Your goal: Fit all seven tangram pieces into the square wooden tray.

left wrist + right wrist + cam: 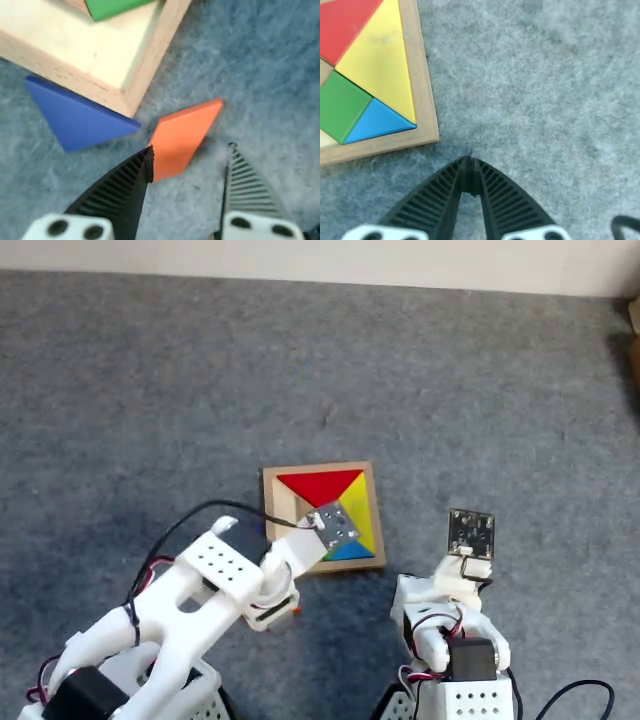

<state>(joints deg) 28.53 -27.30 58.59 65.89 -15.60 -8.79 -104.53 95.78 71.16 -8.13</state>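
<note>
Orange parallelogram (182,137): flat on the grey carpet (280,75), just off a corner of the square wooden tray (150,60), outside it. Lies between the fingertips of the left gripper (190,149). Jaws spread wide, nothing grasped. One fingertip (145,160) at or over the piece's edge; contact not discernible.

Dark blue triangle (75,120): beside the parallelogram, tucked against the tray's outer wall, also on carpet.

Inside tray: red triangle (345,20), yellow triangle (382,65), green square (340,105), light blue triangle (377,122), all seated flat. Bare wood floor at the corner nearest the left gripper; probably the gap to fill.

Right gripper (470,165): over carpet near the tray corner with the light blue triangle. Jaws pressed together, holding nothing.

Handling, by judgement:
- Thin, rigid, light painted wood. Faces likely slick, profile low on soft pile.
- Best taken across the two long parallel edges, near the middle, with fingers pushed down into the carpet to catch the sides.
- Likely to twist or skate away if pinched at an acute tip.
- Needs to go in level and turned to match the gap.
</note>
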